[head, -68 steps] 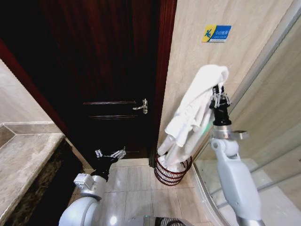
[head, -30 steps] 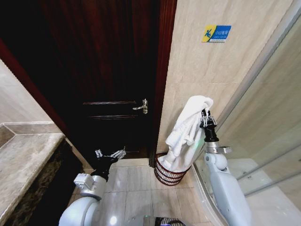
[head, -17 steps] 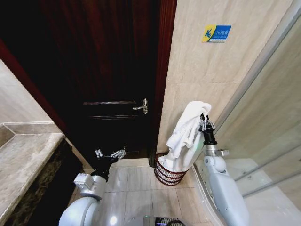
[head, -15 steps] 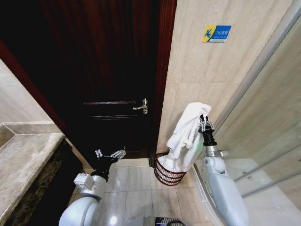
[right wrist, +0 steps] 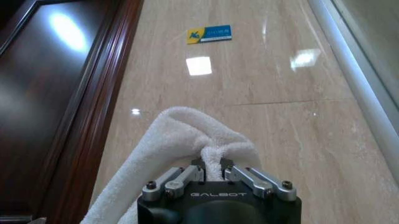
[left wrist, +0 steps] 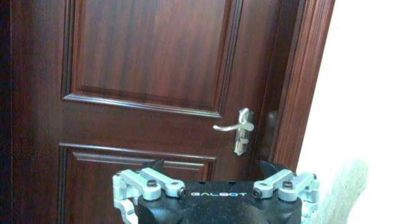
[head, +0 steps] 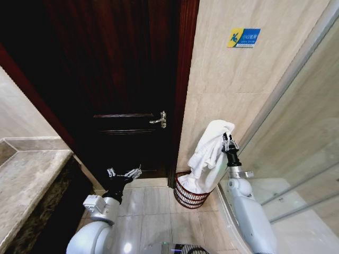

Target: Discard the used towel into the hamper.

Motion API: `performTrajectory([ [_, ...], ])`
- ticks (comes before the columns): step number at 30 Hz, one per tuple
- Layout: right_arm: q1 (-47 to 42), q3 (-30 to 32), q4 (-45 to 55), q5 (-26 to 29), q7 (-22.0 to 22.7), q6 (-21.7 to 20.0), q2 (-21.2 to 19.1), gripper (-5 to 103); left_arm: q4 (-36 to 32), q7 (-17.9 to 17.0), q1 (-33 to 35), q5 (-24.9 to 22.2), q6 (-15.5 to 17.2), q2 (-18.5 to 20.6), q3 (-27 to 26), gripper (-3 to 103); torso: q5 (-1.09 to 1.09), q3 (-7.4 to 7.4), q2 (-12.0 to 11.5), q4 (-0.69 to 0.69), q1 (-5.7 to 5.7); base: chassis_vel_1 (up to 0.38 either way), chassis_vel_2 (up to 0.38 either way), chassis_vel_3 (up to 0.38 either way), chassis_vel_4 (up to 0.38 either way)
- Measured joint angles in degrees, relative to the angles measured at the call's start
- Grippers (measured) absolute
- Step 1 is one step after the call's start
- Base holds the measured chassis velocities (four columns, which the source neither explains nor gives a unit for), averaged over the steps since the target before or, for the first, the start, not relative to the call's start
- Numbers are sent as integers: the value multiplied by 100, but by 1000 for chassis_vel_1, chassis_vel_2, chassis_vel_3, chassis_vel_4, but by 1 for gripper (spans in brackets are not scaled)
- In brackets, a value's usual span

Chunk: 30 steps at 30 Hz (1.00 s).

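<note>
A white towel (head: 210, 151) hangs from my right gripper (head: 228, 142), which is shut on its top fold beside the beige wall. In the right wrist view the fingers (right wrist: 185, 178) pinch the towel (right wrist: 177, 133) at the gripper (right wrist: 212, 169). The towel's lower end rests inside the hamper (head: 188, 200), a dark reddish-brown wire basket on the floor by the door frame. My left gripper (head: 124, 172) is held low before the door, open and holding nothing; it also shows in the left wrist view (left wrist: 212, 164).
A dark wooden door with a silver handle (head: 159, 120) stands left of the hamper. A stone counter (head: 26, 174) lies at the left. A glass shower partition (head: 302, 159) runs along the right. A blue sign (head: 243, 37) is on the wall.
My right gripper has come down along the wall with the towel, and more of the towel has sunk into the hamper. The left arm has not moved.
</note>
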Motion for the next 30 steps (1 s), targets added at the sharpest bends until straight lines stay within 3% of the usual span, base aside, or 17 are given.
performTrajectory([
  [30, -181, 1, -387, 27, 9, 192, 125, 13, 0, 0, 0, 0, 0, 0, 0, 100, 0, 0, 0, 0, 0, -33, 30, 29, -26],
])
